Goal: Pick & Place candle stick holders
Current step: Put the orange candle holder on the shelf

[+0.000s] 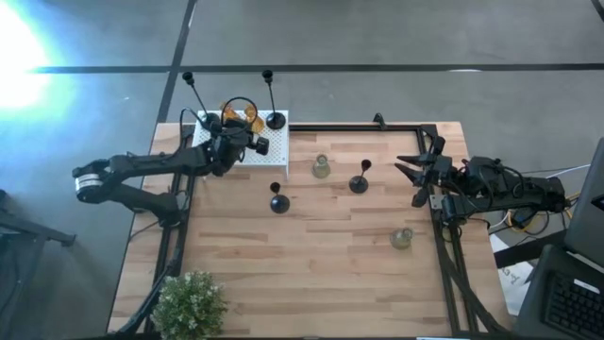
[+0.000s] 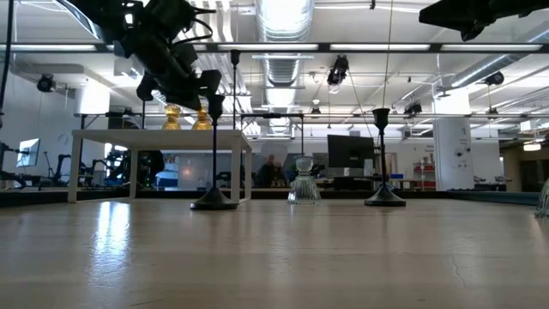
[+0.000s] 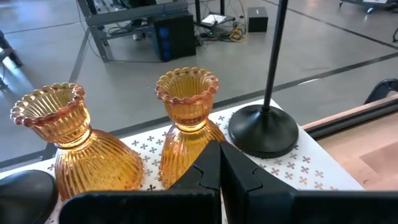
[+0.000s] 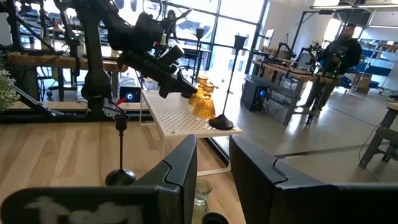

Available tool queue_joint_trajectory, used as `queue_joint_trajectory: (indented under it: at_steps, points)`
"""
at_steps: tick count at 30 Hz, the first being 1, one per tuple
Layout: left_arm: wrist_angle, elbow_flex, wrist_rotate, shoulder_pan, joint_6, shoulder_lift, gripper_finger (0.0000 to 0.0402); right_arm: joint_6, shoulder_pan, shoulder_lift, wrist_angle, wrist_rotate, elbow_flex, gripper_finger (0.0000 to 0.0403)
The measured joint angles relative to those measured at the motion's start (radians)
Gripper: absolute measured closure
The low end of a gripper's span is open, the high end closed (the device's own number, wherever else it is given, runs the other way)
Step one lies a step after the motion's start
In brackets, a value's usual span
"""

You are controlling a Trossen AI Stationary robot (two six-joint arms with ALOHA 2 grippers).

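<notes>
Two amber glass holders [image 1: 243, 116] stand on the white perforated box [image 1: 278, 142] at the table's far left; they show close up in the left wrist view [image 3: 186, 118] [image 3: 68, 149]. Two black holders [image 1: 275, 120] [image 1: 203, 118] stand on the box beside them. My left gripper [image 1: 255, 144] is shut and empty above the box, its tips [image 3: 219, 163] just short of the nearer amber holder. On the table stand two black holders [image 1: 279, 203] [image 1: 359, 184] and two pale green glass ones [image 1: 321, 168] [image 1: 402, 238]. My right gripper [image 1: 415, 178] is open and empty at the table's right edge.
A green potted plant [image 1: 191, 304] stands at the near left corner. A black frame rail [image 1: 377, 127] runs along the far edge and down the right side. Bare wood lies across the table's middle and near part. A person [image 4: 339, 50] stands in the room beyond.
</notes>
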Motion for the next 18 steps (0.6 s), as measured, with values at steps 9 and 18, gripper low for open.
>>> queue_joint_trajectory:
  at_steps: [9,18]
  points:
    - [0.019,0.000,0.029,0.041,0.017,0.000,0.0401,-0.001,0.000,0.000,0.000,0.000,0.000,0.0329]
    - [0.033,-0.002,0.074,0.079,0.022,0.001,0.0401,-0.001,0.000,0.000,0.001,0.000,0.000,0.0322]
